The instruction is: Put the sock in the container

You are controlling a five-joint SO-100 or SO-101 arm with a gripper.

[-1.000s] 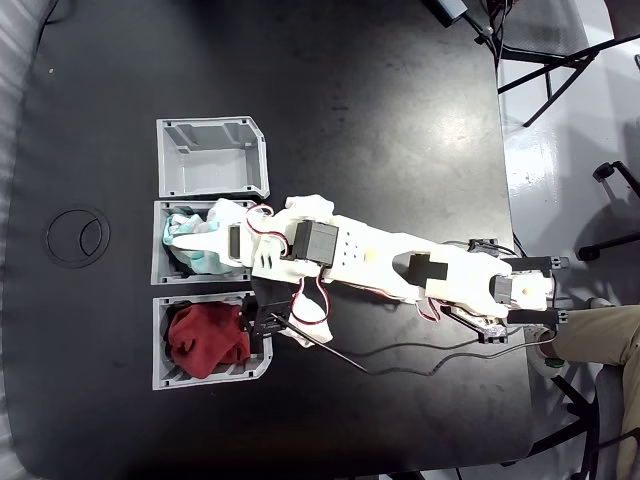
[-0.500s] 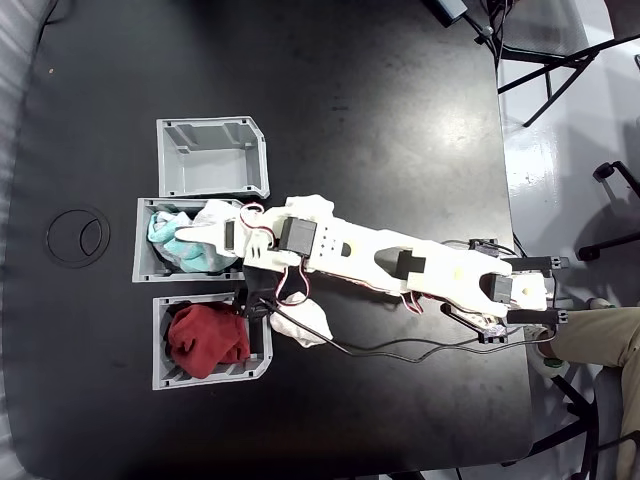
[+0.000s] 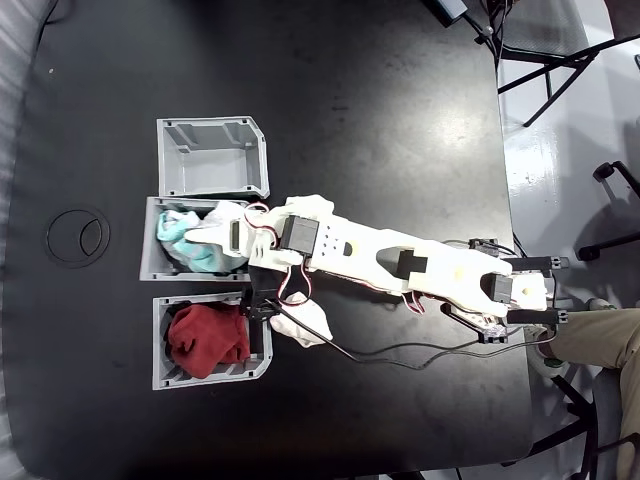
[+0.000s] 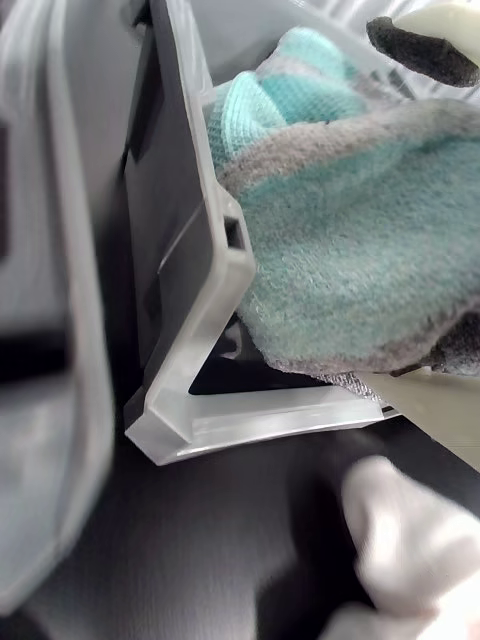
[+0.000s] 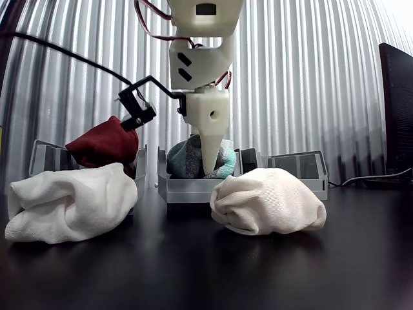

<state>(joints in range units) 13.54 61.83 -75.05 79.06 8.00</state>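
Fixed view, looking down: three grey bins stand in a column on the black table (image 3: 350, 100). The top bin (image 3: 212, 158) holds nothing. The middle one, the container (image 3: 150, 245), holds the sock (image 3: 180, 240), mint-green with a grey patch. The bottom bin (image 3: 160, 345) holds a dark red cloth bundle (image 3: 208, 338). The white arm (image 3: 400, 265) reaches in from the right, its gripper (image 3: 205, 238) over the container and against the sock. Two white sock balls lie just right of the bins, one (image 3: 305, 322) below the arm and one (image 3: 310, 205) partly under it.

Wrist view: the sock (image 4: 350, 270) bulges over the container's near wall (image 4: 200, 330); a dark-padded fingertip (image 4: 420, 45) sits at the top right, above the fabric.

Other view, low and from the front: the gripper (image 5: 208, 165) points down with one white finger pressed into the sock (image 5: 187, 161), inside the container (image 5: 187, 190). The second finger cannot be made out, but the jaws stand apart. A black bracket (image 5: 135, 106) juts toward the red bundle (image 5: 103, 145).
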